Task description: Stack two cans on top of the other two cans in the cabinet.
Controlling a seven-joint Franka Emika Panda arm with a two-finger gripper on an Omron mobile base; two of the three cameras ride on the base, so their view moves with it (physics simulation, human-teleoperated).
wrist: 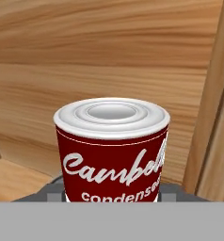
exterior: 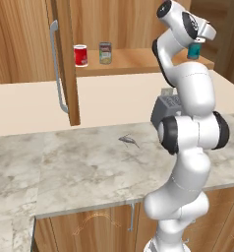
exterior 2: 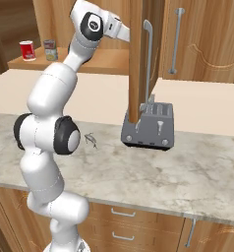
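Note:
The red-over-white soup can (wrist: 113,150) stands upright and very close in the hand view, between the two dark fingertips (wrist: 53,192), with my gripper (wrist: 113,195) shut on its lower half. In the left base view my gripper (exterior: 203,42) reaches into the cabinet (exterior: 138,29) at the shelf's right end, just above the teal can (exterior: 193,51); whether the held can touches it is hidden. The all-red can (exterior: 80,55) (exterior 2: 26,50) and the grey can with the greenish label (exterior: 105,52) (exterior 2: 50,49) stand side by side at the shelf's left end.
The open cabinet door (exterior: 66,64) (exterior 2: 138,59) with its grey bar handle juts over the counter and hides my fingertips in the right base view. A grey toaster (exterior 2: 148,124) stands on the marble counter (exterior: 79,167), and a small dark object (exterior: 129,141) lies near the arm.

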